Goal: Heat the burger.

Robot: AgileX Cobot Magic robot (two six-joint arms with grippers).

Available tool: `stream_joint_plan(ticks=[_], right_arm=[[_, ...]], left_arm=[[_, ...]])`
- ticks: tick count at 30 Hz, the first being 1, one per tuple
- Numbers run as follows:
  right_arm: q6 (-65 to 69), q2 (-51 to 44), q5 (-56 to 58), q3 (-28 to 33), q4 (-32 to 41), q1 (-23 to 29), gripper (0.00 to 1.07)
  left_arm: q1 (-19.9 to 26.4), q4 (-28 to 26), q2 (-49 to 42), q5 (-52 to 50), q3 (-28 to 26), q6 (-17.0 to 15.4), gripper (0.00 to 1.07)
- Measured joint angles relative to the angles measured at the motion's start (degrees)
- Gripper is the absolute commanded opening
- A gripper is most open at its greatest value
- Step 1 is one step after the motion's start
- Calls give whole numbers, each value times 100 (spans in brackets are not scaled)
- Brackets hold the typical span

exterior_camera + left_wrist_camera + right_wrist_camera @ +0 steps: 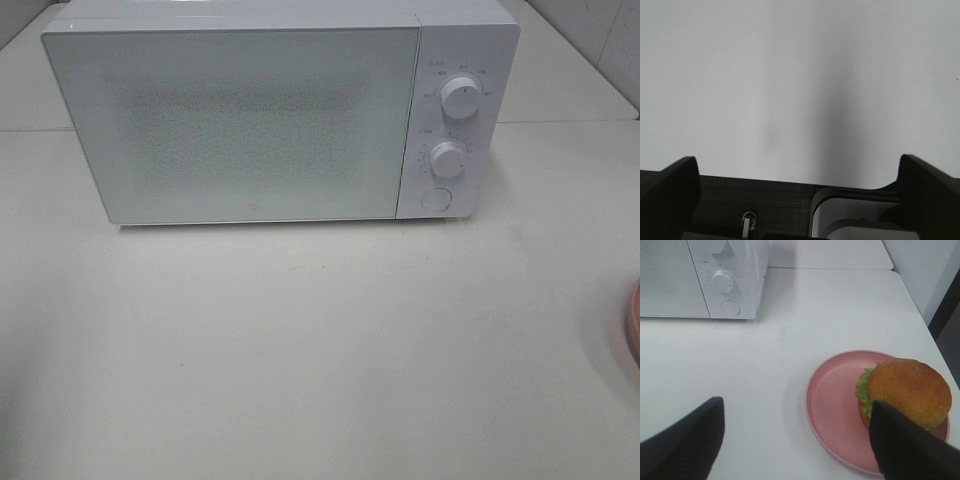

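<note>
Down on the pink plate (840,410), the burger (905,392) sits toward one side, golden bun up and green lettuce frilling out beneath it. The right gripper (797,440) hovers above the white table (805,315) with its two dark fingers spread wide and nothing between them; one finger (907,447) overlaps the burger's near edge in the wrist view, though contact cannot be told. The left gripper (800,192) is likewise wide open over bare tabletop. Behind stands the white microwave (250,120), its door closed.
</note>
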State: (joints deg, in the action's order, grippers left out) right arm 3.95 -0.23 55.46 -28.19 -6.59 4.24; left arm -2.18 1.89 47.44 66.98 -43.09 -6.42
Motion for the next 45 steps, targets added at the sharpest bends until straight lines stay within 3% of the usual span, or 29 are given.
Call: stream_joint_plan(ticks=[2, 5, 19, 34, 45], right_arm=[[0, 0, 0, 0, 0, 0, 76], [0, 0, 0, 0, 0, 0, 76], [0, 0, 0, 0, 0, 0, 76], [0, 0, 0, 0, 0, 0, 76], [0, 0, 0, 0, 0, 0, 76]], left_arm=[[0, 17, -751, -57, 625, 0, 101], [0, 40, -1324, -138, 1003, 0, 101], [0, 206, -3696, -647, 1369, 275, 101], [0, 138, -4727, -665, 1369, 281, 101], [0, 149, -4773, -676, 1369, 281, 101]])
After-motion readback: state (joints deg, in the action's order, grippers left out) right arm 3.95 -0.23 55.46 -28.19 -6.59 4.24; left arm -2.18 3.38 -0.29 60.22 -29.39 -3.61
